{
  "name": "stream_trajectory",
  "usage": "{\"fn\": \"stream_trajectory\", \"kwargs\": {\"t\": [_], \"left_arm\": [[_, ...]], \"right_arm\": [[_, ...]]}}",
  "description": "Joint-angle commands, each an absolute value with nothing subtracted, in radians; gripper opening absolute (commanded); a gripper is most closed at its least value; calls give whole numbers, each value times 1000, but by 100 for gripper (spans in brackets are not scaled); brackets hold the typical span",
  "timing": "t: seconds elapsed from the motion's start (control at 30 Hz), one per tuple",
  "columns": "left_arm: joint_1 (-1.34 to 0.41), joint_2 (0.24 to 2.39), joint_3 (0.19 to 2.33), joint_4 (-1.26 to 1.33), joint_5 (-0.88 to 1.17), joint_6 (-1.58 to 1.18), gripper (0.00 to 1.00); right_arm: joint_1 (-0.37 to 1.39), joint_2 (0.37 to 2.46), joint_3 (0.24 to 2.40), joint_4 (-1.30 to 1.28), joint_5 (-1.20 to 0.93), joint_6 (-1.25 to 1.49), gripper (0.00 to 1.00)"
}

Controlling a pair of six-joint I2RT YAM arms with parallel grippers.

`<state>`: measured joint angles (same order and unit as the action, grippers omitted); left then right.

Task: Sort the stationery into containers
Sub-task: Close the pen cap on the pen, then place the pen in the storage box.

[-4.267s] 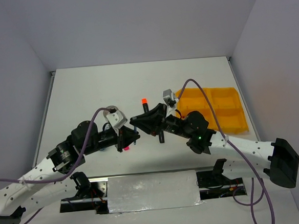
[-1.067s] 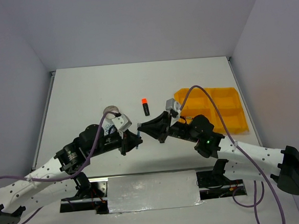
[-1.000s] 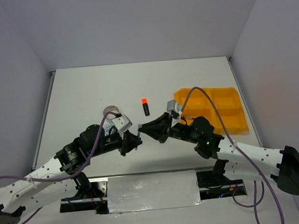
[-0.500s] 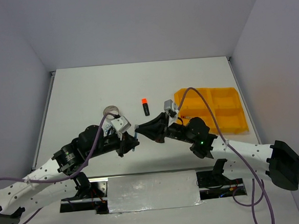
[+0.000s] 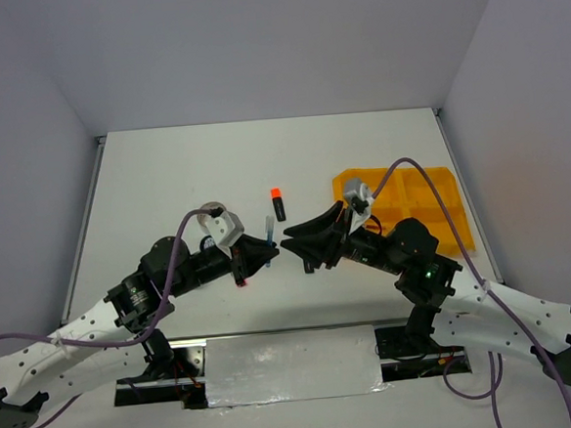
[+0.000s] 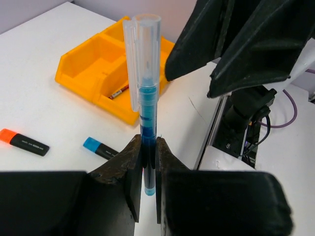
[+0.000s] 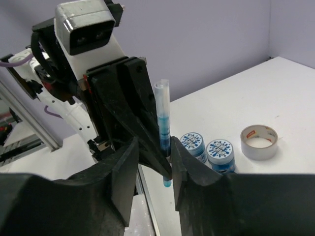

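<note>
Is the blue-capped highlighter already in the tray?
No, the blue-capped highlighter lies on the table, outside the tray.

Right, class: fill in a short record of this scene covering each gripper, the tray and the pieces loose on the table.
left gripper: shut on the blue pen, gripped near its lower end
right gripper: open, holding nothing, facing the pen
tray: yellow-orange, with a red pen in one compartment
loose on table: orange-capped highlighter, blue-capped highlighter, tape ring, two blue-white tubs
</note>
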<state>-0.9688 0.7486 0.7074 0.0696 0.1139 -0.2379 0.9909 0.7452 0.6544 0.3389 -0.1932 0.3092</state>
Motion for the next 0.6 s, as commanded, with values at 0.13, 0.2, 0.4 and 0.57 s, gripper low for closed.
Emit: {"fn": "stream_trajectory", "kwargs": {"t": [0.13,0.2,0.4,0.57], "left_arm": [[-966,767,749,146,121,-235,0],[-966,770,749,149,130,-233,0],[-966,765,752,152,146,-236,0],[-968,770,759,153,160,-241,0]], "right_arm": [[997,759,670,344,-183,321,46],[997,781,681,342,-189,318,46],[997,853,724,348,-184,311,47],[999,906,721,388,-169,322,43]]}}
